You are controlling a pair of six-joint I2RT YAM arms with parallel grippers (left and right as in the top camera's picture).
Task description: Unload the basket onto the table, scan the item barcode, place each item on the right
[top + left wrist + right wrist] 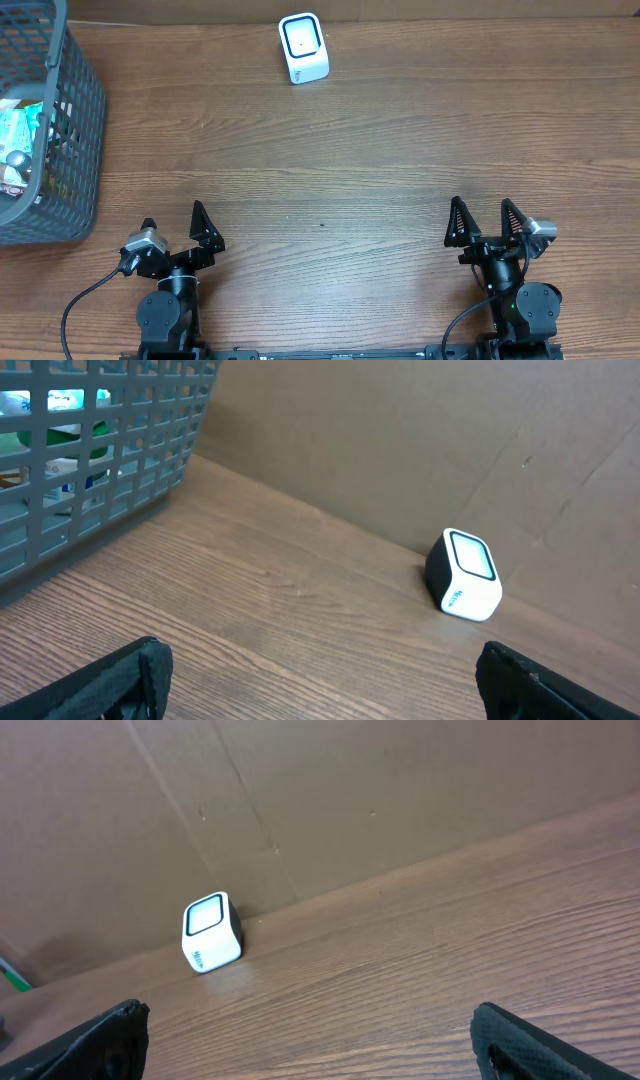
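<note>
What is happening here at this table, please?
Nothing is being handled yet. Both arms sit at the near edge of the wooden table, with the left gripper and the right gripper open and empty. A white barcode scanner stands at the far edge. A grey plastic basket at the far left holds packaged items. No item has been picked up for scanning.

Left gripper (330, 695): fingers (120, 680) spread wide.
Scanner (465, 575): white, ahead of the right finger, well apart, against the cardboard wall (400, 440).
Basket (130, 455): grey mesh, ahead-left of the gripper, packets (55, 402) inside.
</note>
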